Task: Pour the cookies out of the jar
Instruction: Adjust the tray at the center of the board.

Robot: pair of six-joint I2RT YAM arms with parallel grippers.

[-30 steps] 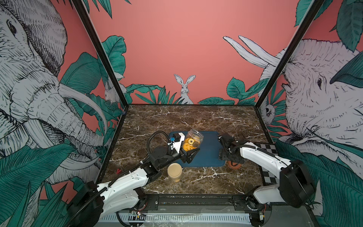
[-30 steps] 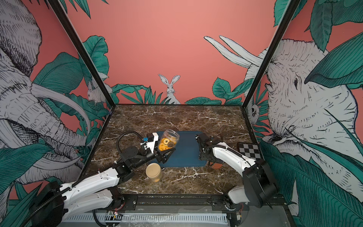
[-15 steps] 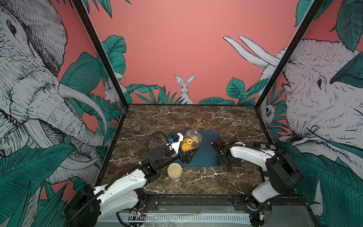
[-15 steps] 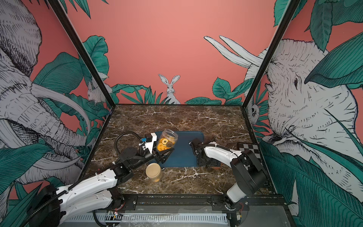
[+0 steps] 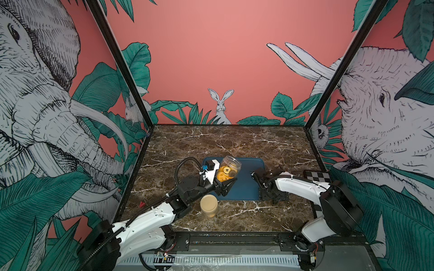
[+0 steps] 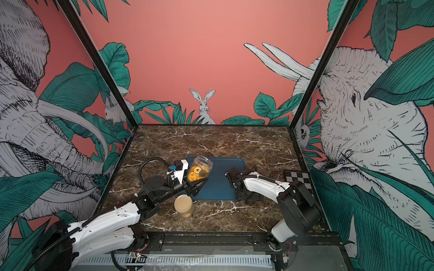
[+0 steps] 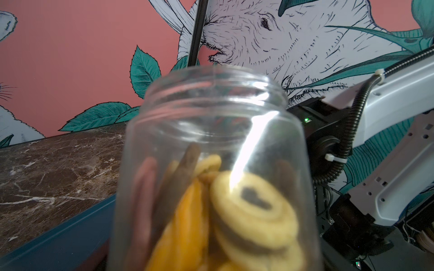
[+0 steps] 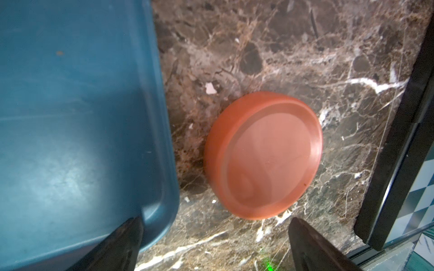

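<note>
A clear plastic jar (image 5: 229,167) (image 6: 200,167) (image 7: 216,140) without a lid hangs tilted over the near left part of the blue tray (image 5: 249,187) (image 6: 220,187). Its open mouth points up and to the right. The cookies (image 5: 225,174) (image 6: 196,173) (image 7: 249,211), mostly orange-yellow rings with a few brown ones, lie at its lower end. My left gripper (image 5: 226,185) (image 6: 196,185) is shut on the jar's base. My right gripper (image 8: 215,220) (image 5: 273,199) stands open, low over the tray's near right corner. A red-brown lid (image 8: 265,157) lies on the marble just ahead of its fingers.
A second jar with a cream lid (image 5: 208,204) (image 6: 184,204) stands on the marble just in front of the tray, close under my left arm. A checkerboard (image 5: 317,174) lies at the table's right edge. Walls enclose the left, back and right sides.
My right arm has come down a little, so its gripper now covers the lid in the top views. The jar has barely moved.
</note>
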